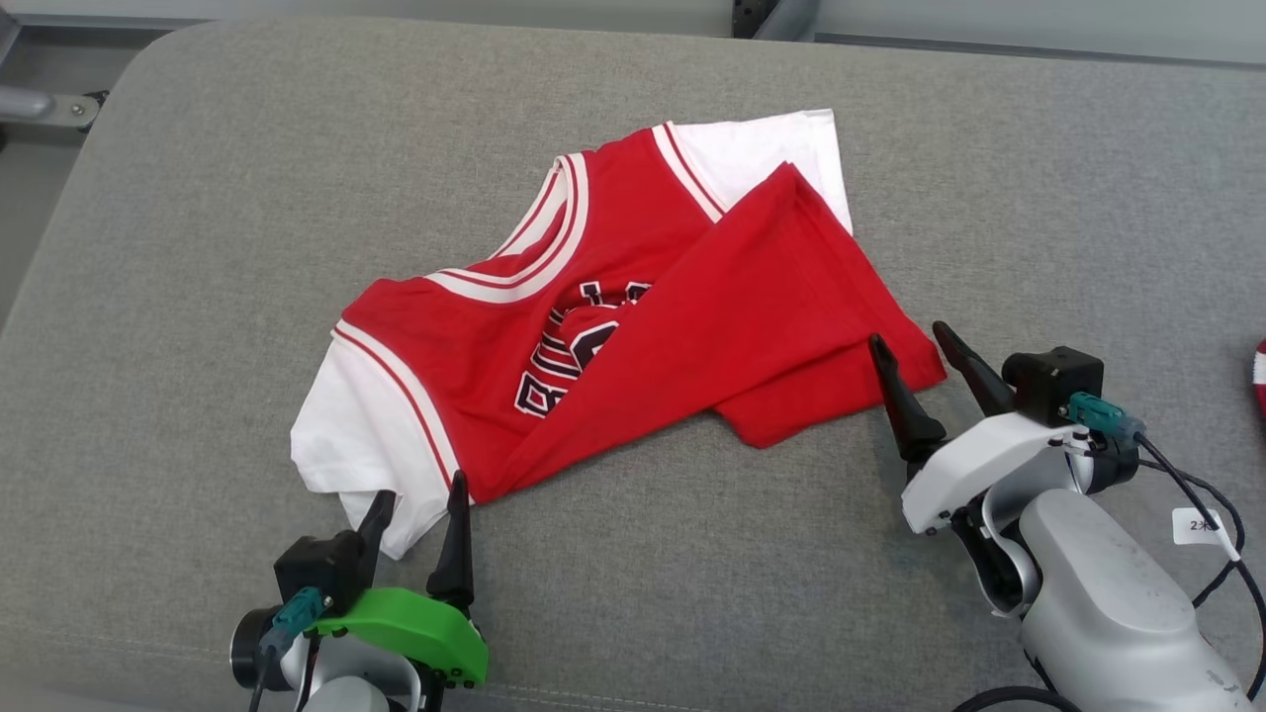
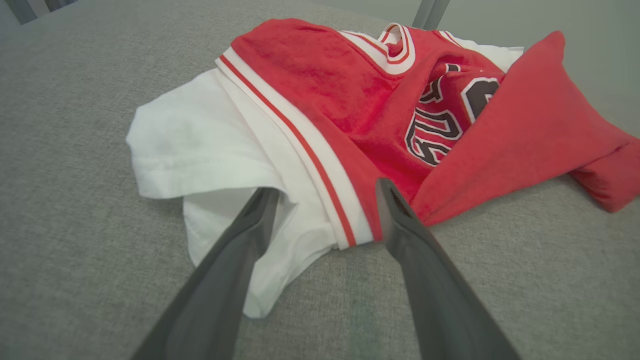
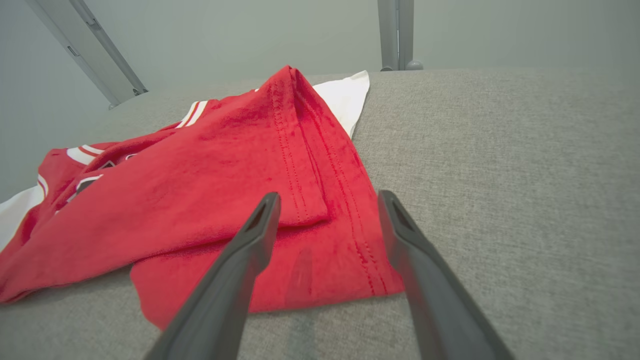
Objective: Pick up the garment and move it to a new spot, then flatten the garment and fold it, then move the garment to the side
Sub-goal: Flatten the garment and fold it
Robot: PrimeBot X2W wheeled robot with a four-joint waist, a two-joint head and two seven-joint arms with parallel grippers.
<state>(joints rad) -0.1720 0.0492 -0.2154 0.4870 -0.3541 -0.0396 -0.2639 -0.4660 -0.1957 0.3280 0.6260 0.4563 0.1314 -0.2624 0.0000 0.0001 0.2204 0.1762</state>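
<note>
The garment (image 1: 633, 316) is a red jersey with white sleeves and dark lettering, lying crumpled on the grey cushion, its lower half folded up over the front. My left gripper (image 1: 421, 494) stands open at the near white sleeve (image 2: 200, 140), its fingers either side of the sleeve's hem and the red-striped trim. At the garment's red bottom corner (image 3: 320, 240) my right gripper (image 1: 915, 346) is open too, the fingers straddling the doubled hem just above the cloth. Nothing is held.
The grey upholstered surface (image 1: 198, 247) spreads wide on all sides of the garment. A small red and white object (image 1: 1260, 376) peeks in at the right edge. Metal frame bars (image 3: 397, 35) stand behind the far edge. Cables (image 1: 1197, 514) trail by my right wrist.
</note>
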